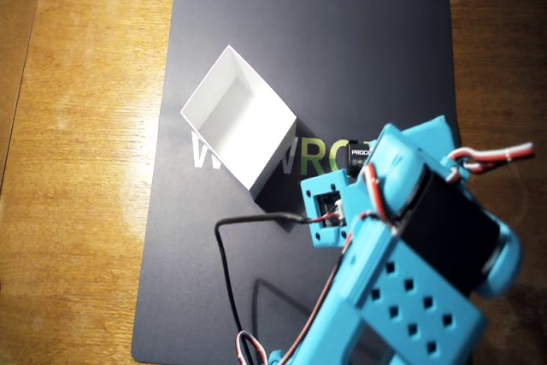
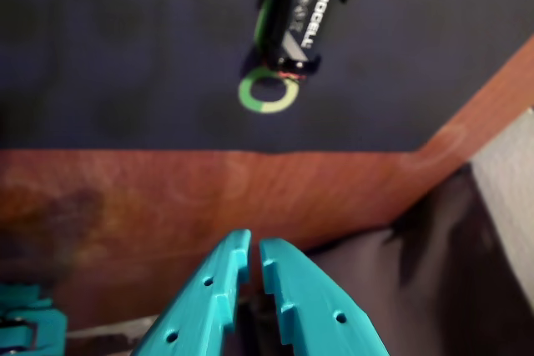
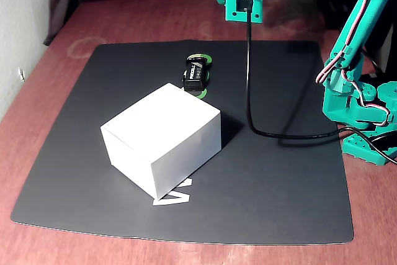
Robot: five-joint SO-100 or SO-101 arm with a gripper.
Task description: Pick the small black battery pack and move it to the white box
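Overhead camera looks straight down; wrist camera sits just behind the claw (image 2: 250, 248), facing past it, somewhat blurred; the fixed camera faces the arm. All share the mat (image 1: 359, 49).

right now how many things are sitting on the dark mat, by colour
black: 1, the small black battery pack
white: 1, the white box
total: 2, both on the dark mat
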